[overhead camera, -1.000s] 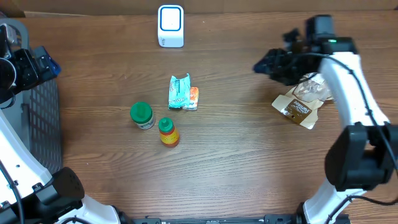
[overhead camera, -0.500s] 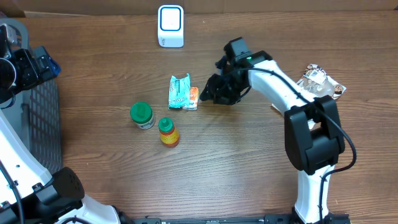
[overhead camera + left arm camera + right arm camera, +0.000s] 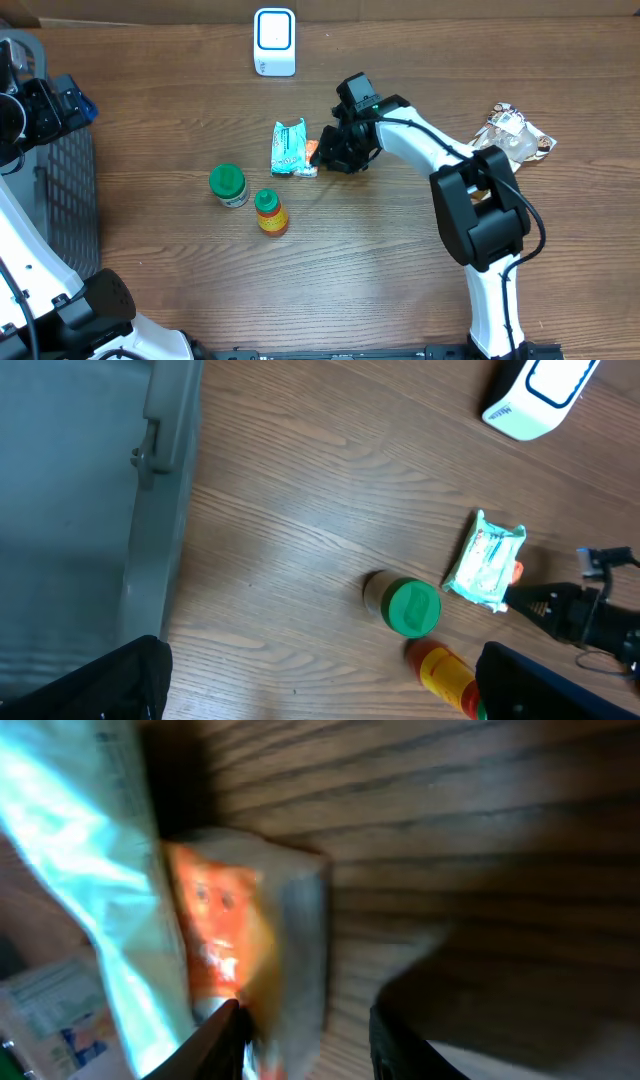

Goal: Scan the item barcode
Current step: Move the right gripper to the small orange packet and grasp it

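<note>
Two touching items on the tabletop (image 3: 400, 260): teal packet (image 3: 288, 147), orange packet (image 3: 312, 153), print unreadable. Right jaws apart, astride orange packet; left jaws wide apart.

Green-lidded jar (image 3: 228, 184) just beside orange bottle (image 3: 270, 212), crinkled snack bag (image 3: 520, 133) far right, grey basket (image 3: 60, 200) left

A small orange packet (image 3: 313, 153) lies flat, well apart from the white scanner (image 3: 274, 41).

A mock shop checkout: white barcode scanner (image 3: 274, 41) and green-lidded jar (image 3: 228, 184) on a wooden table (image 3: 400, 260), grey basket (image 3: 72, 200) beside.
</note>
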Available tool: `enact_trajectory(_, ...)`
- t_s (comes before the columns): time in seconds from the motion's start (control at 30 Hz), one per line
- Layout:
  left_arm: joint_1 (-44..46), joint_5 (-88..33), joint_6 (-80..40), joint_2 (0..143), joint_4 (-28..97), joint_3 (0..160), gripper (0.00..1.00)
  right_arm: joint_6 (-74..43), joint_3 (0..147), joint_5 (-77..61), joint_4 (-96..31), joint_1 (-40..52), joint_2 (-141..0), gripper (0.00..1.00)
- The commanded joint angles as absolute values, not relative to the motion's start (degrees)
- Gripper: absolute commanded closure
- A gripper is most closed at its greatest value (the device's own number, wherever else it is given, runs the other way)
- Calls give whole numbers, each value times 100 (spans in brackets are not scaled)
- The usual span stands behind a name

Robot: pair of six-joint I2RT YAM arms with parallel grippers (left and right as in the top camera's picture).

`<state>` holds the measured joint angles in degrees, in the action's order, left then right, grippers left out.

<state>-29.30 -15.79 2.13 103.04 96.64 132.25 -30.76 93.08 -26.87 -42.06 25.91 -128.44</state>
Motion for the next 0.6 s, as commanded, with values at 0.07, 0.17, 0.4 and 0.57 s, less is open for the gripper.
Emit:
enact_trajectory(0.07,-2923,-1590,322,10350,9664,13198,1,-3173,9292,-2552,-4095,2766,-12947,64)
enact_trajectory(0.17,-2923,-1590,322,10350,9664,13198,1,-3173,9292,-2488,-4058,2818,-12947,73)
enact_trajectory(0.4,-2923,-1590,325,10350,9664,13198,1,-2836,9334,-2342,-4357,2735,-12919,96)
enact_trajectory(0.57,-2923,-1590,322,10350,9664,13198,0,-1168,9592,-3022,-5151,2261,-12702,96)
